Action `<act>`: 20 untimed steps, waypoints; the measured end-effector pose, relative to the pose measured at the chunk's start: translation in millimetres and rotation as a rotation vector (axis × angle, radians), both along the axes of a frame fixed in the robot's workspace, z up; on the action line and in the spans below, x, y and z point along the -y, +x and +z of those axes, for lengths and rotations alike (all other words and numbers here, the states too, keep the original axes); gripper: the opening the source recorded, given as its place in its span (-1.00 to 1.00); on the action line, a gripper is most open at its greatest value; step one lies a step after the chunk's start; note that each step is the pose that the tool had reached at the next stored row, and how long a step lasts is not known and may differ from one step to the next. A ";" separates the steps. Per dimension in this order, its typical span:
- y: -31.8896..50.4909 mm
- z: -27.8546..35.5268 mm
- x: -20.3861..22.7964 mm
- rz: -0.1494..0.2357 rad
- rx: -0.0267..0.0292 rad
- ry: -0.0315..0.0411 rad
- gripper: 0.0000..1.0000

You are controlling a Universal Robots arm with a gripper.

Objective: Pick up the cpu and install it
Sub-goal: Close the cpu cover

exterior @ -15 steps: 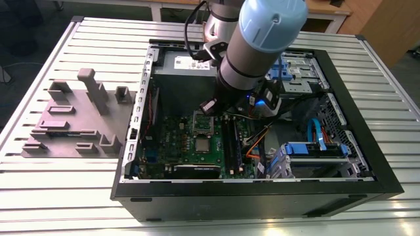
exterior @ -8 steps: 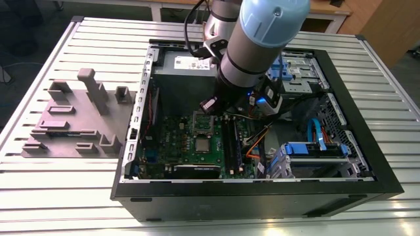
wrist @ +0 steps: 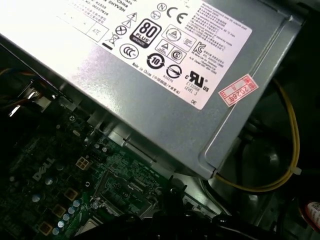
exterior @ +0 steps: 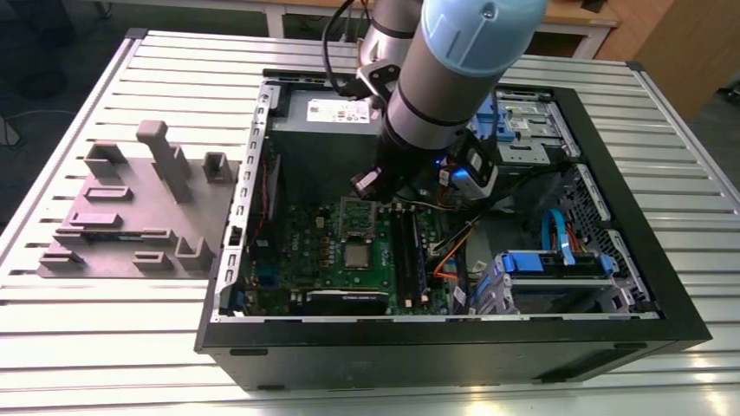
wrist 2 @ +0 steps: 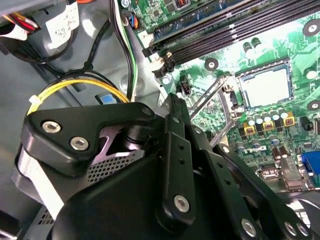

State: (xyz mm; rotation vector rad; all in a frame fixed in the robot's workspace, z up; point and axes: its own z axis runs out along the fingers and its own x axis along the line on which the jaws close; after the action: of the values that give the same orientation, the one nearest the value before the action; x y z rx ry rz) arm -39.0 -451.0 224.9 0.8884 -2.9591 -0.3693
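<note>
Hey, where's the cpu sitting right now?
The cpu lies flat in its socket on the green motherboard inside the open computer case; in the exterior view the memory slots run along its right.

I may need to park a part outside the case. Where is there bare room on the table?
The slatted metal table is bare along the near edge in front of the open black computer case and on the exterior view's right of it. The exterior view's left is crowded by the grey plastic fixture with upright blocks.
</note>
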 end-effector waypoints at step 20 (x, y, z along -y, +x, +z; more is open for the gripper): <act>-1.6 6.8 0.0 0.021 0.0001 -0.0008 -0.79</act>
State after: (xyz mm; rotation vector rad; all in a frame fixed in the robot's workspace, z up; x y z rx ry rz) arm -40.6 -450.9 231.7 0.9188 -2.9473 -0.3673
